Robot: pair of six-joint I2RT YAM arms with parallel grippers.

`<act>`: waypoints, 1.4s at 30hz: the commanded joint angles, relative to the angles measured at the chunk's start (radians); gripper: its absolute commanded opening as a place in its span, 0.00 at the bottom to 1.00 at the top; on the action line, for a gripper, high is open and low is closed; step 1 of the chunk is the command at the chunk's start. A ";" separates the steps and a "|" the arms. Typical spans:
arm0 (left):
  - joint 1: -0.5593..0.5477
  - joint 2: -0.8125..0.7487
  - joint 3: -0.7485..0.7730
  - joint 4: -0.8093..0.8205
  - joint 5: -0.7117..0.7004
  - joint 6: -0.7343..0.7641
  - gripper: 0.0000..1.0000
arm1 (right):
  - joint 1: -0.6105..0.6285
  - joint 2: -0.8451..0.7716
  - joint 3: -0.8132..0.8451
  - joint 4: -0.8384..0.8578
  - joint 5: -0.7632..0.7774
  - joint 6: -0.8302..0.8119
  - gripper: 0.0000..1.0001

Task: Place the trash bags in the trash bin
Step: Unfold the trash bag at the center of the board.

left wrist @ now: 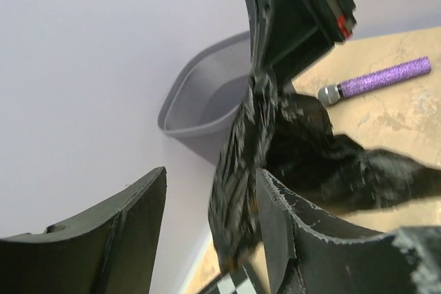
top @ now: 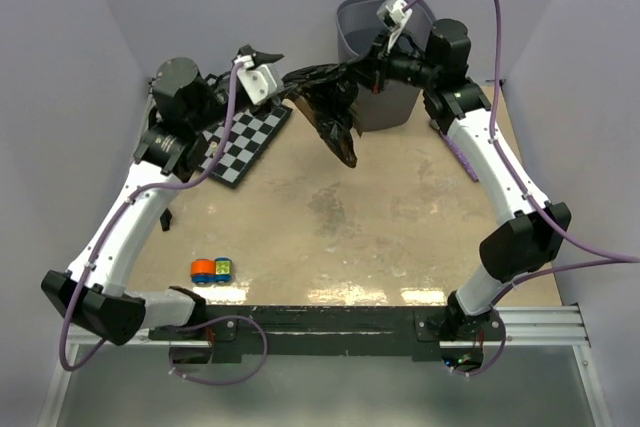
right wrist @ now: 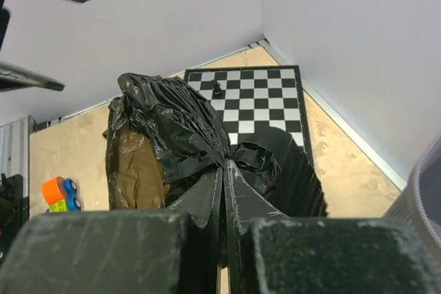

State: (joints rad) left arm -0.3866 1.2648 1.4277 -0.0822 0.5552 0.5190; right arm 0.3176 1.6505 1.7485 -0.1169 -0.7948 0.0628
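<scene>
The black crinkly trash bag (top: 333,115) hangs in the air just in front of the grey mesh trash bin (top: 384,57) at the back of the table. My right gripper (top: 362,75) is shut on a bunched part of it, and in the right wrist view the jaws (right wrist: 226,163) pinch the plastic (right wrist: 172,125). My left gripper (top: 278,72) is open at the bag's left end. In the left wrist view a fold of the bag (left wrist: 241,170) hangs between its open fingers (left wrist: 286,218), close against the right one. The bin (left wrist: 207,101) shows behind.
A checkered board (top: 245,139) lies at the back left with a small black piece (right wrist: 217,89) on it. A purple glittery microphone (left wrist: 379,79) lies right of the bin. An orange and green toy (top: 211,269) sits at the front left. Walls close in on three sides.
</scene>
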 commanded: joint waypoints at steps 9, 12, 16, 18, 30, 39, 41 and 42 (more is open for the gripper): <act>-0.017 0.182 0.226 -0.372 0.149 0.393 0.57 | 0.034 -0.038 0.071 -0.027 -0.001 -0.055 0.00; -0.023 0.200 0.237 -0.416 0.132 0.463 0.55 | 0.034 -0.049 0.059 -0.020 -0.001 -0.054 0.00; -0.026 0.222 0.229 -0.302 0.115 0.360 0.44 | 0.034 -0.046 0.042 -0.017 -0.006 -0.050 0.00; -0.026 0.237 0.234 -0.240 0.106 0.253 0.38 | 0.034 -0.043 0.039 -0.020 -0.004 -0.050 0.00; -0.023 0.228 0.162 0.007 0.060 -0.286 0.00 | 0.014 -0.058 -0.064 0.014 0.054 0.065 0.72; -0.023 0.183 0.099 0.056 -0.001 -0.332 0.00 | 0.014 -0.090 -0.133 0.026 0.022 0.086 0.66; -0.023 0.168 0.077 0.100 -0.020 -0.336 0.00 | 0.015 -0.090 -0.147 0.033 -0.020 0.092 0.53; -0.023 0.162 0.067 0.114 -0.027 -0.339 0.00 | 0.015 -0.090 -0.159 0.037 -0.033 0.095 0.43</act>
State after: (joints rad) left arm -0.4080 1.4910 1.5265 -0.0772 0.5747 0.2264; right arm 0.3328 1.6245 1.6104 -0.1326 -0.7609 0.1341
